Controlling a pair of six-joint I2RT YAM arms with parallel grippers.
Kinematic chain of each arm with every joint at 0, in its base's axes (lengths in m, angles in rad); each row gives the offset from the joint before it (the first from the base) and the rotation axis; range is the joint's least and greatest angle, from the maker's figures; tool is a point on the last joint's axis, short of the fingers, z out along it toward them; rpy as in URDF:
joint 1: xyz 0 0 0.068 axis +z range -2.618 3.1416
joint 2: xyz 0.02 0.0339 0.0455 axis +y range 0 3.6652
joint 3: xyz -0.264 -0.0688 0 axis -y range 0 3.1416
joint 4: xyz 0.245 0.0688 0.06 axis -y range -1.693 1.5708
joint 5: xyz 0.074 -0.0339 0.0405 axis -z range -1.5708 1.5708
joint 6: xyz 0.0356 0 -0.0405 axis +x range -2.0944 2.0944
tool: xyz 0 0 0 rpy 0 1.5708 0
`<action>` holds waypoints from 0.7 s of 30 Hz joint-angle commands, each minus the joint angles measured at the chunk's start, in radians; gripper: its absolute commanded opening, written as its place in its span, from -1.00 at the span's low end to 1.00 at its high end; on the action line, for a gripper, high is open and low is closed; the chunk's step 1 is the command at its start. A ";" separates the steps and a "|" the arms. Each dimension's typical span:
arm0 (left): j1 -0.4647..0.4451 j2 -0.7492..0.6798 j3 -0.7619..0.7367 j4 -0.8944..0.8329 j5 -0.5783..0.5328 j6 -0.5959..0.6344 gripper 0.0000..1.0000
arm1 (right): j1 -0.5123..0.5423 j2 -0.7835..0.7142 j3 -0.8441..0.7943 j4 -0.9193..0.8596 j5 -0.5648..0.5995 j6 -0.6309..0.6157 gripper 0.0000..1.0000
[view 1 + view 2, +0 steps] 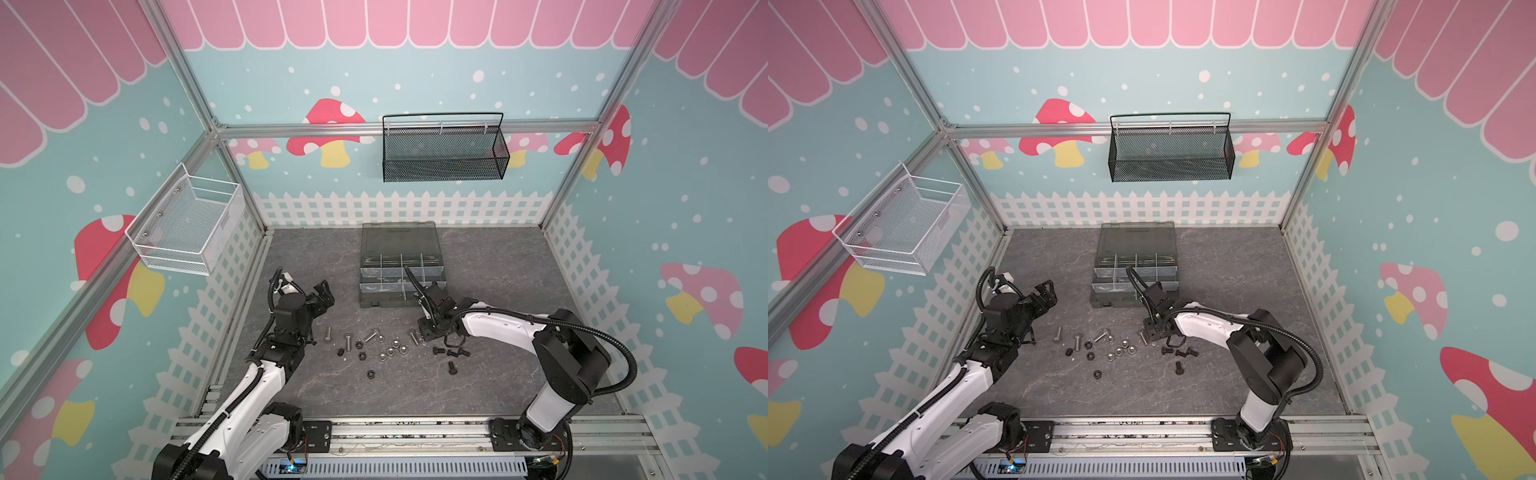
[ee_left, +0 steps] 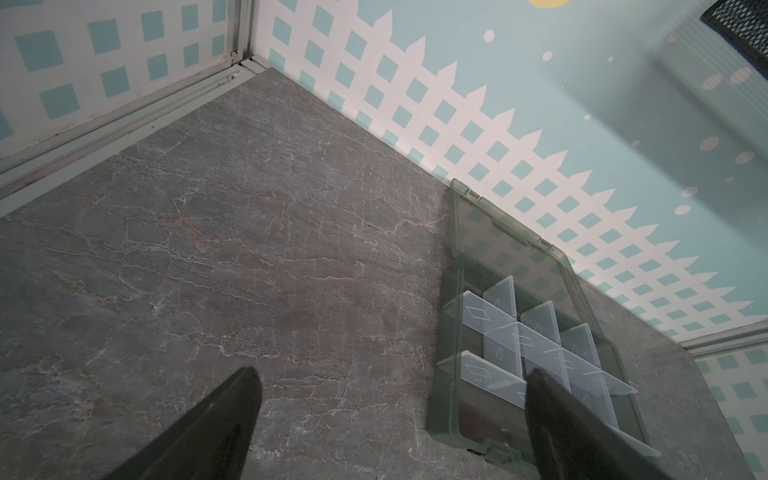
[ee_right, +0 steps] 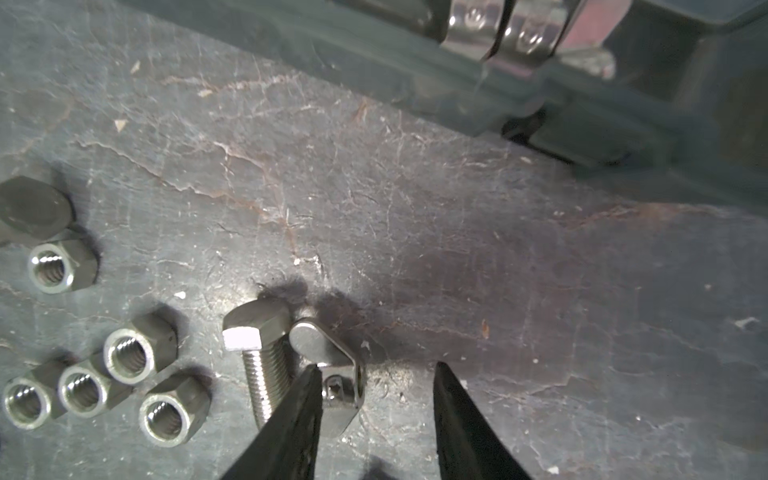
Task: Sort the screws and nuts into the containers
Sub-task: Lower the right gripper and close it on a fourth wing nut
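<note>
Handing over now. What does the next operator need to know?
Left gripper: open, empty, hovering left of the case.
Right gripper: open, low over the table, jaws either side of a wing nut beside a silver screw; not gripped.
Done: a few shiny pieces lie in the case; kind unclear.
Left: screws and nuts lie loose on the table between the arms.

Nuts (image 3: pixel 129 357), screw (image 3: pixel 262 353) — shiny metal; org. case (image 2: pixel 451 395) — smooth plastic.

Silver nuts (image 3: pixel 126 357), black screws (image 1: pixel 452 367), grey veined tabletop (image 2: pixel 249 208) (rusty streaks), smoky-grey case (image 1: pixel 399 237), pale dividers (image 2: pixel 498 328).
</note>
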 commanded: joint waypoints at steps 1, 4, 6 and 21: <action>-0.006 0.005 0.014 -0.016 0.004 -0.017 0.99 | 0.016 0.018 0.023 -0.004 -0.020 0.007 -0.10; -0.006 0.005 0.012 -0.016 0.004 -0.018 1.00 | 0.022 0.027 0.021 -0.008 -0.024 0.006 -0.12; -0.006 0.006 0.013 -0.014 0.005 -0.019 1.00 | 0.026 0.033 0.021 -0.009 -0.026 0.008 -0.13; -0.006 0.007 0.011 -0.008 0.011 -0.019 0.99 | 0.034 0.073 0.037 -0.028 -0.011 0.009 -0.27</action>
